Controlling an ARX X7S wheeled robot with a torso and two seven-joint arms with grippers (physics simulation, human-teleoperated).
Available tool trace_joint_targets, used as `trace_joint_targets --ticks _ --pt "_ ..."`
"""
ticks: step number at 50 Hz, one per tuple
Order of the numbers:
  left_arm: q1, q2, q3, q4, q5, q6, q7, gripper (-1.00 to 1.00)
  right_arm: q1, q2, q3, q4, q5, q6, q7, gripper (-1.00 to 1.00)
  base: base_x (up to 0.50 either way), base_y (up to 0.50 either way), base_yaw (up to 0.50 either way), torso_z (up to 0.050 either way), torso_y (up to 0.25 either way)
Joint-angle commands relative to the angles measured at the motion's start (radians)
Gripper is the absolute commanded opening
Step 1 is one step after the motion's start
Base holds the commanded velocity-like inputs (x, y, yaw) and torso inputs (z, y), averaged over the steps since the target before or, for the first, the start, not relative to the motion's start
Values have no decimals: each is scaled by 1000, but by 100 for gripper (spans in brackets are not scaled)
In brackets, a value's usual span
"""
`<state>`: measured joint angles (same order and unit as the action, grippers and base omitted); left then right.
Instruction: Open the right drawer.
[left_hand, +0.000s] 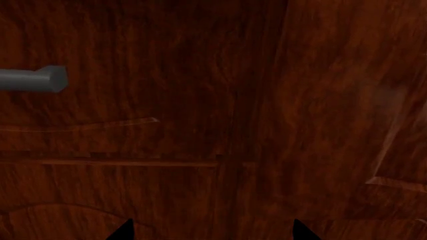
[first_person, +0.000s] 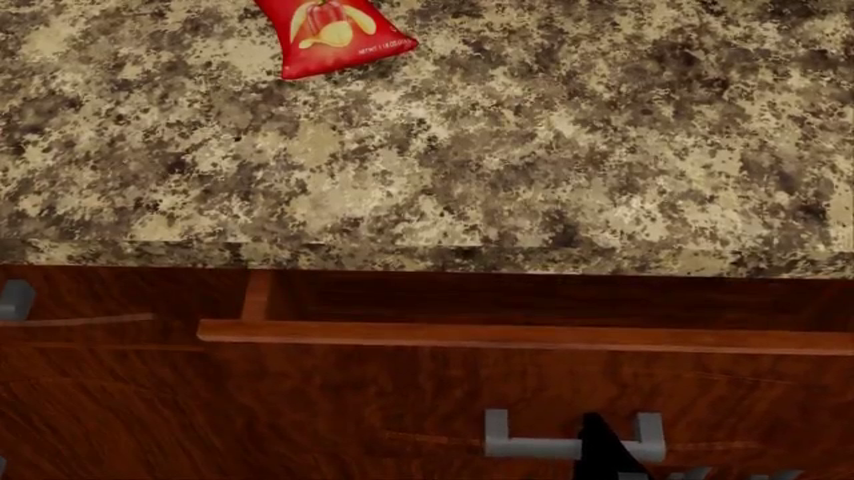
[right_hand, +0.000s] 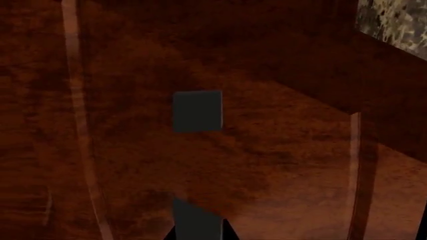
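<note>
We judge the task partly done: the drawer already stands out from under the table's front edge, towards its right corner, with a strip of its box interior showing behind the top lip. It still looks only a little way out, so more pulling is left. The neighbouring front, towards the left corner, sits flush and shut.

Our right tool is at the handle: in the head view a dark finger crosses the grey bar near its right post, and the right wrist view shows the bar running right up to a fingertip. We cannot tell whether it is clamped on the bar.

Our left tool hangs before plain wood, fingers spread, holding nothing, well apart from the drawer.
</note>
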<state>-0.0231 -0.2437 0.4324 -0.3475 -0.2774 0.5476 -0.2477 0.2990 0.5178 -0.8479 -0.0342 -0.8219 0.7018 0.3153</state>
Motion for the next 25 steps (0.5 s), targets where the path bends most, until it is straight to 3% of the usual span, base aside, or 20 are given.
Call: trace_joint_targets --ticks 1,6,25 --pt "-1 -1 2 -5 -3 5 0 100 28 -22 -32 -62 -217 16 75 -100 0 0 0 0 10" --pt "-1 -2 3 -1 -2 2 -4 100 28 -21 -28 -61 -212 16 74 -100 0 2 2 2 2" --pt "-6 -3 8 -10 -5 6 -4 100 32 -19 -33 -72 -221 19 58 -100 -202 0 0 2 4"
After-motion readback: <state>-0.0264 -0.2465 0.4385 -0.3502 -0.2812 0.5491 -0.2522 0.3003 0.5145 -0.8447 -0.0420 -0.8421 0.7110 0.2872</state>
